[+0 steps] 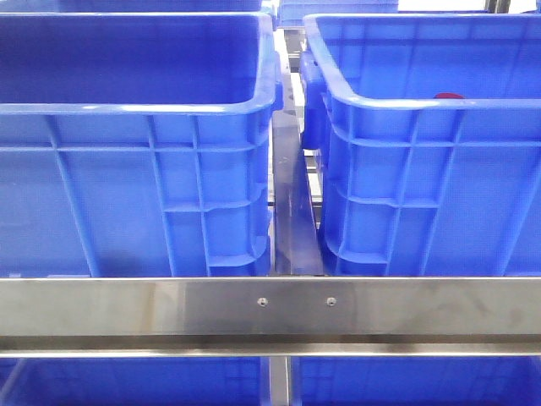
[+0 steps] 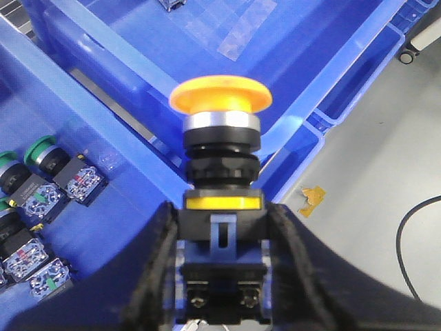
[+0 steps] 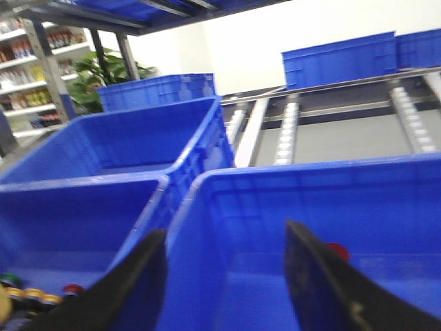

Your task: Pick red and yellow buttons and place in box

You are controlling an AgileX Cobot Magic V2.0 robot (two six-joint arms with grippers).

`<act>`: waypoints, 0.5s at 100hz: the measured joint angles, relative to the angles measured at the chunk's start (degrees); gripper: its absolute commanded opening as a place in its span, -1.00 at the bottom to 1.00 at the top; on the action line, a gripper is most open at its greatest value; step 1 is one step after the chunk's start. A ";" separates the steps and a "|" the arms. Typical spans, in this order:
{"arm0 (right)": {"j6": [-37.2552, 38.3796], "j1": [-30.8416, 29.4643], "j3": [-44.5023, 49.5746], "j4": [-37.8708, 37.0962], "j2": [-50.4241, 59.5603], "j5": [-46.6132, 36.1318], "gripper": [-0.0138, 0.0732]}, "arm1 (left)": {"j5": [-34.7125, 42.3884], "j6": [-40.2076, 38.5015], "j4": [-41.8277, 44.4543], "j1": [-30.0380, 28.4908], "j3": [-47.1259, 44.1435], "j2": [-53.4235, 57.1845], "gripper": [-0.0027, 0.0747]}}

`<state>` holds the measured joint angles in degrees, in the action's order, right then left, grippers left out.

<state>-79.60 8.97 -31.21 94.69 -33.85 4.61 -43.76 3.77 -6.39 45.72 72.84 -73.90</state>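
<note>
backdrop: two blue crates sat side by side behind a steel rail point(image 1: 270, 309), a narrow gap between them.
room: left crate point(image 1: 135, 169) rim close under my left gripper point(image 2: 222, 276).
left fingers: clenched on the yellow button point(image 2: 220, 138).
button axis: long axis ran straight out from my fingers, cap outward.
right gripper point(image 3: 227, 276): fingers released, holding nothing, over the right crate point(image 3: 331, 207).
red button point(image 3: 337, 252): inside that crate.
</note>
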 measured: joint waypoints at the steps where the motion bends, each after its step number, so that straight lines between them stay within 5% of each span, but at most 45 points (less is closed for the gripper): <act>1: 0.00 0.00 0.00 0.31 0.00 0.17 0.49 | 0.00 0.00 0.00 0.00 0.00 0.00 -0.98; 25: 1.08 0.00 0.00 8.01 -4.11 13.12 0.49 | 0.00 0.00 0.00 0.00 0.00 0.00 -0.98; 50: 14.01 0.00 -0.13 8.26 -17.51 28.92 0.49 | 0.00 0.00 0.00 0.00 0.00 0.00 -0.98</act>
<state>-65.59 8.97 -31.34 102.95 -51.35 33.53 -43.76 3.77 -6.39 45.72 72.84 -73.90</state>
